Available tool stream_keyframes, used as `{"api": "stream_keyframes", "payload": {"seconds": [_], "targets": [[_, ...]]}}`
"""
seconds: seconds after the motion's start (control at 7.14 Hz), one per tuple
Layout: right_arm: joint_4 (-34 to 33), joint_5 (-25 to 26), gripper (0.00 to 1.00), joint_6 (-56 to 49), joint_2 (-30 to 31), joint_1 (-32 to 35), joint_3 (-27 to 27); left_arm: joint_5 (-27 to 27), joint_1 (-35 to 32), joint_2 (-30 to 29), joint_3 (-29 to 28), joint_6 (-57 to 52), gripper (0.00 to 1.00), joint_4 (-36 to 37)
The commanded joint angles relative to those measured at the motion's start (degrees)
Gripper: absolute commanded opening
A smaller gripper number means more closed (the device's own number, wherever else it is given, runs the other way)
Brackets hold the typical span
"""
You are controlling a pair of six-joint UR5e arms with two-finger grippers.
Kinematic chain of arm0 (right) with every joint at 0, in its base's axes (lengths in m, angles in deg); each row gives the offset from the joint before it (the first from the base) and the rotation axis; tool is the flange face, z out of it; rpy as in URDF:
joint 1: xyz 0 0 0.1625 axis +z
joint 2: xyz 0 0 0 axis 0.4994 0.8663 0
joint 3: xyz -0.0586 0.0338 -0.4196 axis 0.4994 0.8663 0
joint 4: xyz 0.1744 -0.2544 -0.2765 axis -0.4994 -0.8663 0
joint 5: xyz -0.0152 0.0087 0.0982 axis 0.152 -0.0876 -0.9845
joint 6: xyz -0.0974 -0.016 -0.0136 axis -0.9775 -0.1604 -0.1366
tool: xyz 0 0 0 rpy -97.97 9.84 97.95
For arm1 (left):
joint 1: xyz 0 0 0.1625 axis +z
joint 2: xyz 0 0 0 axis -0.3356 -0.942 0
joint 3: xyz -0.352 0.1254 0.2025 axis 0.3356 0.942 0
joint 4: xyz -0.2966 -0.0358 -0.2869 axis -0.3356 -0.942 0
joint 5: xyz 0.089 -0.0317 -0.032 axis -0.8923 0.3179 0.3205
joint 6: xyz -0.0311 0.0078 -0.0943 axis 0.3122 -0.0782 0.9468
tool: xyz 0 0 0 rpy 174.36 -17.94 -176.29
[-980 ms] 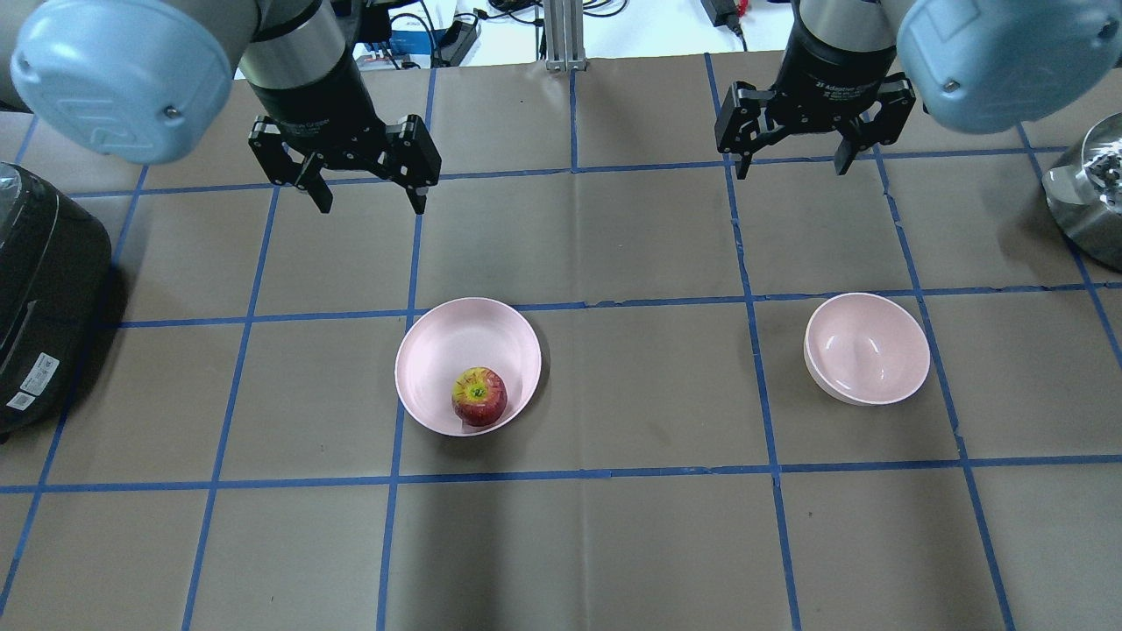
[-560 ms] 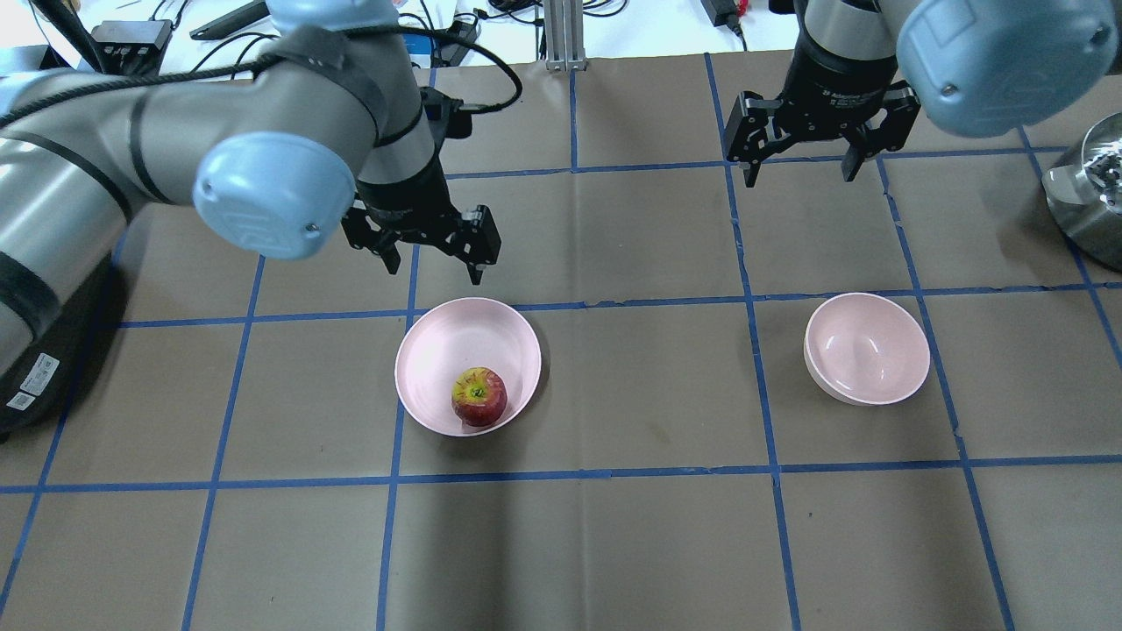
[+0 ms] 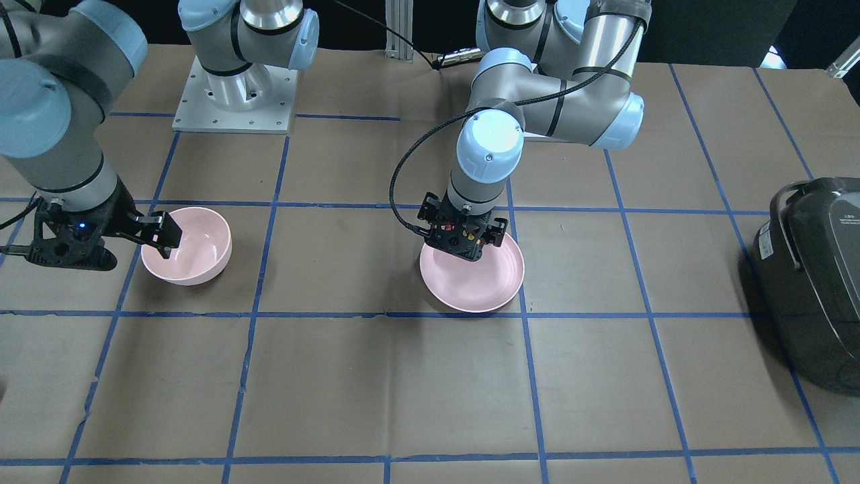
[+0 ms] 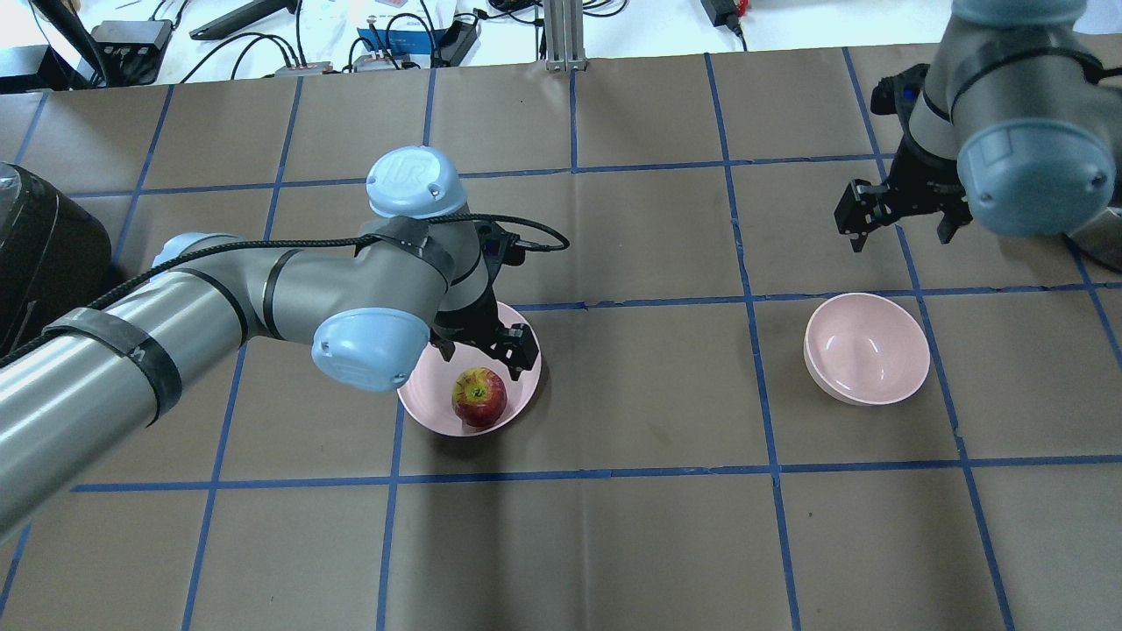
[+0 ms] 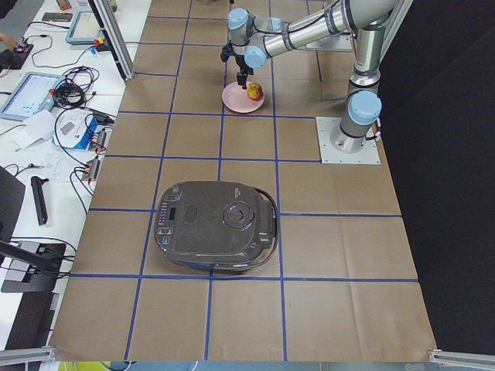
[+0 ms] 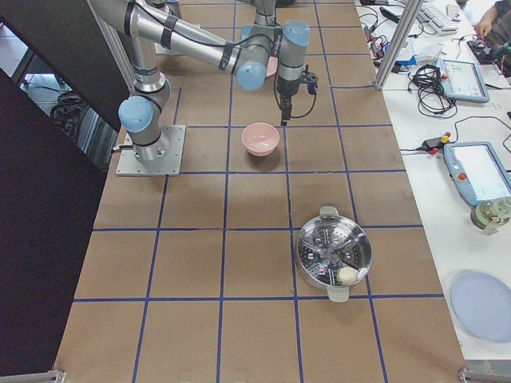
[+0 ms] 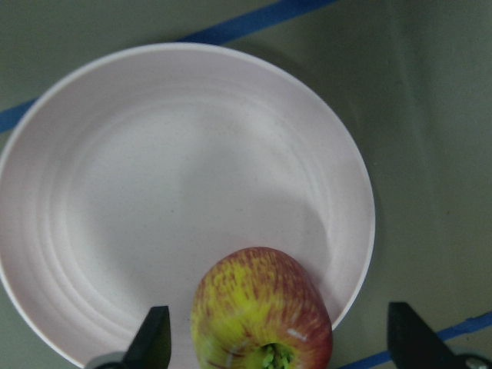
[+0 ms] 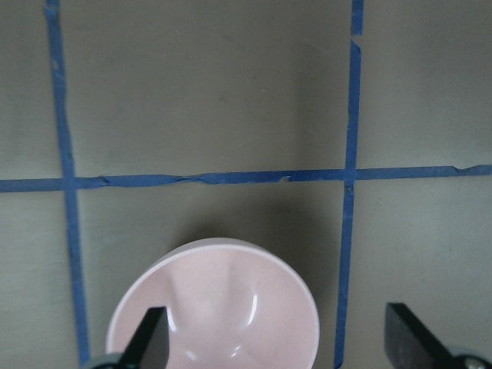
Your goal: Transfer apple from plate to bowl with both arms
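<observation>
The red and yellow apple lies on the near side of the pale pink plate. My left gripper is open and hangs low over the plate, just behind the apple. In the left wrist view its fingertips stand either side of the apple, apart from it. The pink bowl stands empty to the right. My right gripper is open and empty, above the table just behind the bowl. The right wrist view shows the bowl between its fingertips.
A black rice cooker stands at the table's left edge. A steel pot stands at the right end. Blue tape lines grid the brown table cover. Cables and devices lie beyond the far edge.
My left arm has swung forward and down, bringing its open gripper over the plate by the apple. My right gripper has moved right and closer to the bowl. Apple, plate and bowl have not moved.
</observation>
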Motion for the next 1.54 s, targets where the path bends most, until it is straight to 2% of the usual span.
{"api": "stream_keyframes", "payload": {"seconds": [0.0,0.14,0.28,0.42,0.56,0.7,0.84,0.98,1.26,1.4], "targets": [[-14.2,-0.2,1.00,-9.8,-1.9,-6.8,-10.7,-0.5,-1.3,-0.7,0.7,-2.5,1.00,0.1],[-14.5,-0.3,1.00,-11.2,-2.9,-8.5,-12.3,-1.7,-1.3,-1.7,1.0,-7.1,1.00,0.1],[-13.5,-0.2,0.77,-11.3,-3.1,-9.1,-12.5,-2.9,-1.4,-2.6,1.3,-8.9,1.00,0.2],[-12.9,0.1,0.25,-11.0,-3.1,-9.1,-12.5,-3.9,-1.4,-2.7,1.4,-11.4,1.00,0.2],[-10.1,-0.1,0.02,-11.0,-3.0,-9.1,-12.4,-4.3,-1.4,-2.9,1.4,-15.3,0.96,0.4],[-9.7,-0.3,0.00,-10.9,-3.0,-9.1,-12.4,-4.3,-1.3,-2.6,1.1,-16.8,0.50,0.6],[-9.6,-2.2,0.00,-10.8,-2.7,-9.1,-12.3,-4.4,-1.3,-2.6,0.6,-17.6,0.19,0.6],[-7.9,-5.1,0.00,-9.4,-2.2,-9.0,-11.9,-4.4,-1.1,-1.6,0.2,-18.1,0.10,0.7],[-2.9,-11.2,0.00,-0.7,2.3,-6.9,-10.2,-4.0,-0.3,1.6,-2.2,-17.7,0.09,-0.1],[-2.7,-11.2,0.01,0.7,2.2,-2.4,-9.6,-3.3,1.8,3.4,-4.9,-16.3,0.09,-4.2]]}}
